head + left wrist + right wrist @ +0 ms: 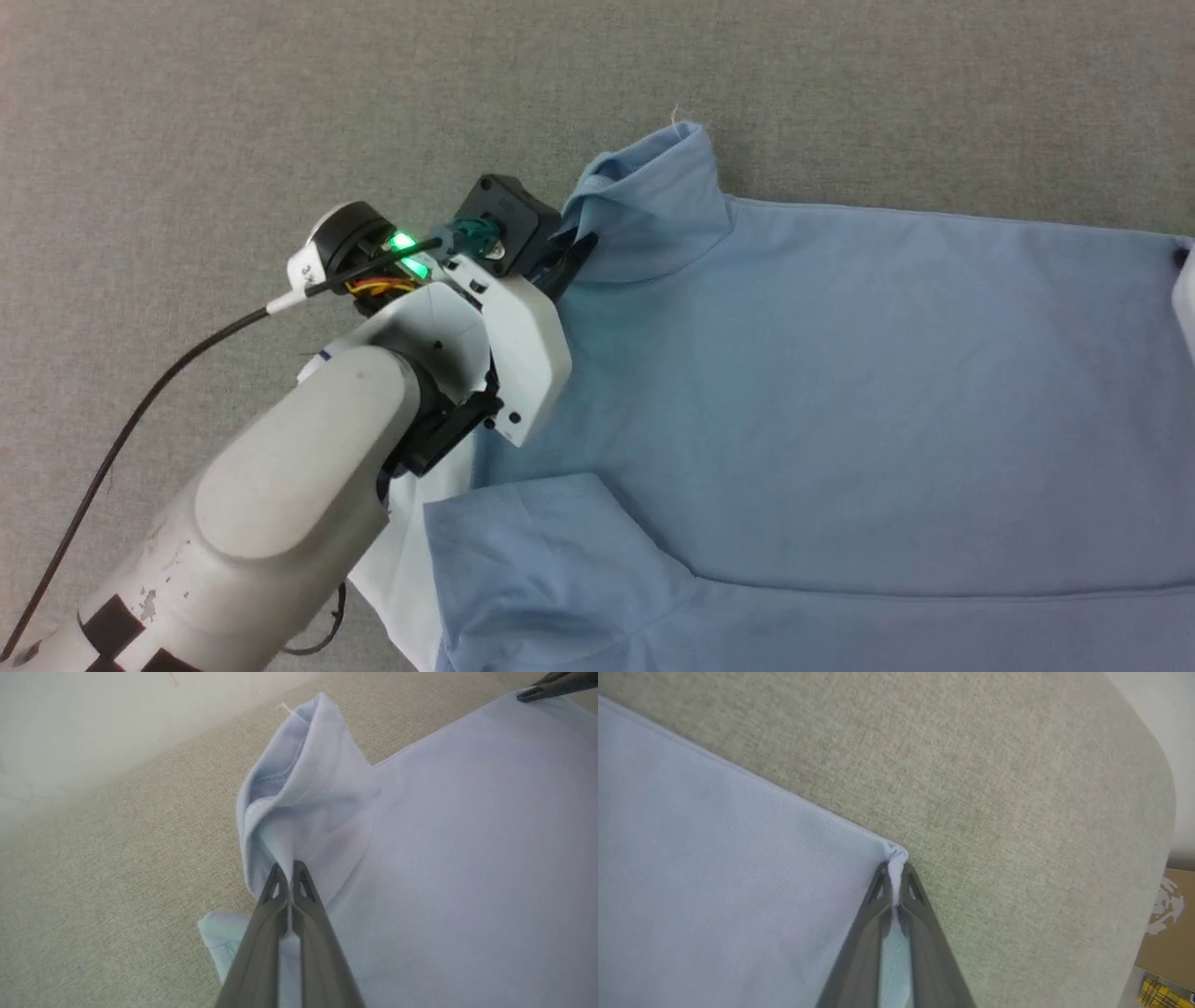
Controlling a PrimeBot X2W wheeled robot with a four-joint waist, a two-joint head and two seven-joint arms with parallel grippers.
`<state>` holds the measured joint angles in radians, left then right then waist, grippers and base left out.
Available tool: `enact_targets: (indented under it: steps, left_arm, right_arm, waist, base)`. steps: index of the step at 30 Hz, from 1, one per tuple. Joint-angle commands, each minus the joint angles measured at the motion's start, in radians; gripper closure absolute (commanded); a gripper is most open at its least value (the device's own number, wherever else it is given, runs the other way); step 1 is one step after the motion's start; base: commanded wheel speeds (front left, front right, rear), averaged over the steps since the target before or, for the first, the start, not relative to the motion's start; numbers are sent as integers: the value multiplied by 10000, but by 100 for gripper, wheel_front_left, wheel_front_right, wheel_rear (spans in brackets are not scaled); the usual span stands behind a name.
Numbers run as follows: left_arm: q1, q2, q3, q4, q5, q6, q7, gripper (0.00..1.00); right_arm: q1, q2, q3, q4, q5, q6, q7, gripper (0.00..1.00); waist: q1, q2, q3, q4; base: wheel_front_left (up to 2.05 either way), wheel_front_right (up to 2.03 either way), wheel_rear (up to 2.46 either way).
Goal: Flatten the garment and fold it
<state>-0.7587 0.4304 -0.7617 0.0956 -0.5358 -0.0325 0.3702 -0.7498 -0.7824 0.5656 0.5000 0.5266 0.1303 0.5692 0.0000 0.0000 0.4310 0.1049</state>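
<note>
Nearest the head camera, the pale forearm (280, 504) is seen leading up to the left gripper (288, 871). Its fingers are pressed together on a raised fold of the garment (840, 392) beside one sleeve (653, 201). The light blue garment is spread across the table surface (233, 112), and a white cloth beneath it is left peeking out at the near edge. Farther off, a corner of the fabric is pinched between the narrowed fingers of the right gripper (895, 872).

Very little cloth is held at that corner, so it could be lost if the two grips are drawn apart too hard. The bunched sleeve could also be set down creased if it is released without being pulled flat.

The table surface is covered in a grey-beige weave and is rounded at its far edge. Beyond it, a cardboard box (1171, 919) and a pale wall (93, 718) can be made out.
</note>
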Motion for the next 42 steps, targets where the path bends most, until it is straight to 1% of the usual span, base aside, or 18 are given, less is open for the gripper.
enact_targets:
  steps: [1, 5, 9, 14, 15, 19, 22, 25, 29, 32, 36, 38, 42]
  left_arm:
    - [142, -17, 18, 87, 60, 95, -123, 100]
    - [370, 32, 81, 327, -17, 164, -391, 100]
    - [798, 184, 135, 459, -185, 240, -558, 100]
    - [1590, 492, 185, 250, -378, 451, -736, 100]
    - [1590, 492, 185, 250, -378, 451, -736, 100]
    - [2341, 826, 149, -170, -476, 654, -790, 100]
    - [2956, 1111, 112, -598, -530, 845, -820, 100]
    - [3588, 1434, 75, -1136, -550, 1089, -822, 100]
    - [4395, 1801, -27, -1836, -565, 1424, -768, 100]
    - [4880, 1986, -72, -2169, -624, 1612, -780, 100]
    - [5317, 2078, -228, -2173, -643, 1681, -856, 100]
    - [5425, 1987, -270, -2070, -714, 1687, -931, 100]
    - [5467, 1907, -371, -1661, -762, 1586, -1000, 100]
  right_arm:
    - [217, 280, 235, 317, 185, 4, -159, 100]
    - [64, 395, -6, 420, 592, 4, -1121, 100]
    - [314, 345, -220, 178, 712, 4, -1865, 100]
    - [1312, 254, -988, -386, 820, 4, -2505, 100]
    - [1312, 254, -988, -386, 820, 4, -2505, 100]
    - [2647, 342, -1961, -1030, 977, 4, -2655, 100]
    - [3870, 524, -2722, -1696, 1052, 4, -2594, 100]
    - [5183, 736, -3384, -2494, 929, 4, -2312, 100]
    - [6706, 1119, -3992, -3557, 738, 4, -1747, 100]
    - [7512, 1342, -4288, -4137, 546, 4, -1362, 100]
    - [8109, 1456, -4452, -4465, 200, 4, -1017, 100]
    - [8271, 1540, -4562, -4407, 129, 4, -877, 100]
    - [8492, 1504, -4598, -4159, -121, 4, -565, 100]
  waist:
    - [0, 0, -142, -103]
    - [0, 0, -571, -263]
    - [0, 0, -1142, -477]
    - [0, 0, -1848, -702]
    - [0, 0, -1848, -702]
    - [0, 0, -2312, -816]
    - [0, 0, -2597, -885]
    - [0, 0, -2755, -926]
    - [0, 0, -2810, -932]
    - [0, 0, -2787, -896]
    - [0, 0, -2739, -829]
    - [0, 0, -2721, -771]
    - [0, 0, -2693, -676]
  base:
    - [0, 0, 0]
    - [0, 0, 0]
    - [0, 0, 0]
    - [0, 0, 0]
    - [0, 0, 0]
    - [0, 0, 0]
    - [0, 0, 0]
    - [0, 0, 0]
    - [0, 0, 0]
    - [0, 0, 0]
    - [0, 0, 0]
    - [0, 0, 0]
    - [0, 0, 0]
